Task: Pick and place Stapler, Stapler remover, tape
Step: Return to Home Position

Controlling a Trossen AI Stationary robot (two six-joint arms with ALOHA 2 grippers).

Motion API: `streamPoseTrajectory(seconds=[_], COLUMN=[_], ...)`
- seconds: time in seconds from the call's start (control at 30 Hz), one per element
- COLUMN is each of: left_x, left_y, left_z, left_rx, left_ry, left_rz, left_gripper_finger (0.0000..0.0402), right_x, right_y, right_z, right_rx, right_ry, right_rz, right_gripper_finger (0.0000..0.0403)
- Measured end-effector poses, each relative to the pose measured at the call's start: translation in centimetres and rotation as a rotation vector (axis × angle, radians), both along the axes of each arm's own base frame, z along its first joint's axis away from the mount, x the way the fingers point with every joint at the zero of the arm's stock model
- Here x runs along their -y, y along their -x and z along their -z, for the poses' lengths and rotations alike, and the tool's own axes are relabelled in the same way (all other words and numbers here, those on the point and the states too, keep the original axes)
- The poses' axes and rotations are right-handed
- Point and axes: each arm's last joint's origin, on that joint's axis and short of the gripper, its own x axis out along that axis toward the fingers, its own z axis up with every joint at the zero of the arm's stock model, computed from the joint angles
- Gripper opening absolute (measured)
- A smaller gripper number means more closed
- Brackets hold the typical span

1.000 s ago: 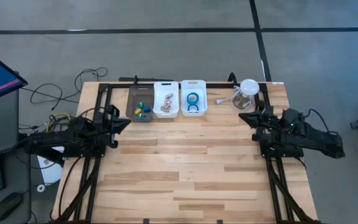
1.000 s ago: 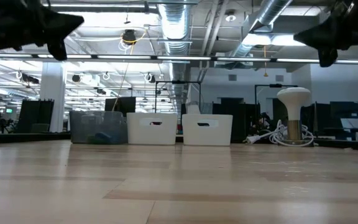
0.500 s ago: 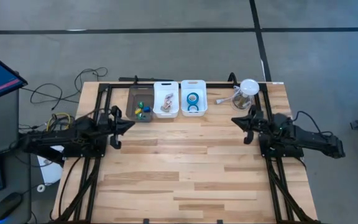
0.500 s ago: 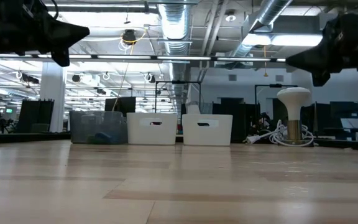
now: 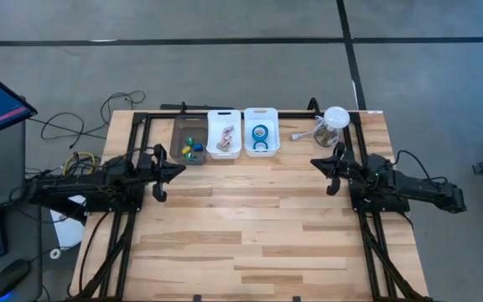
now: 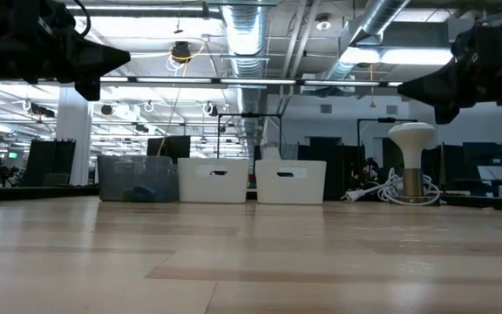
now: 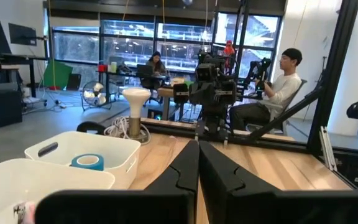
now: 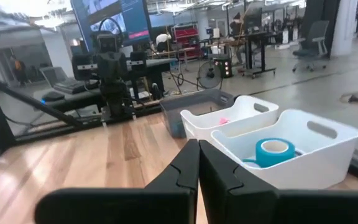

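Observation:
Two blue rolls of tape (image 5: 261, 132) lie in the right-hand white bin (image 5: 261, 144) at the table's far edge; one roll also shows in the left wrist view (image 7: 87, 162) and the right wrist view (image 8: 275, 151). The middle white bin (image 5: 224, 134) holds pinkish items, and the grey bin (image 5: 189, 139) holds small coloured pieces. I cannot pick out the stapler or the stapler remover among them. My left gripper (image 5: 179, 170) hangs shut above the table's left side, pointing level toward the right. My right gripper (image 5: 315, 162) hangs shut above the right side, pointing left.
A white mushroom-shaped lamp (image 5: 334, 124) with a coiled cable stands at the far right corner. Black frame rails (image 5: 132, 143) run along both sides of the table. People sit at desks in the room beyond (image 7: 278, 81).
My right gripper has sunk and reached a little toward the table's left. My left gripper has dipped lower and edged toward the right. Both have stayed shut.

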Motion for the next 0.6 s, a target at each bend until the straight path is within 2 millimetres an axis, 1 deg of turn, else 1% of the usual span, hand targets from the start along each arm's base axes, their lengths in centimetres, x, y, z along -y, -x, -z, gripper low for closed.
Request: streamPoseTrajectory(seconds=[0.1,0.6], left_x=[0.00,0.00], left_y=[-0.04,-0.04], left_z=[0.04,-0.02], left_rx=[-0.006,0.000], left_ry=[0.001,0.000], left_rz=[0.000,0.000], left_gripper_finger=[0.0003,0.0003], right_x=[0.00,0.00], right_y=[-0.01,-0.01], right_z=[0.01,0.04], right_rx=[0.011,0.009], right_ry=[-0.042,-0.038], right_rz=[-0.002,-0.002], right_gripper_finger=[0.0001,0.0001])
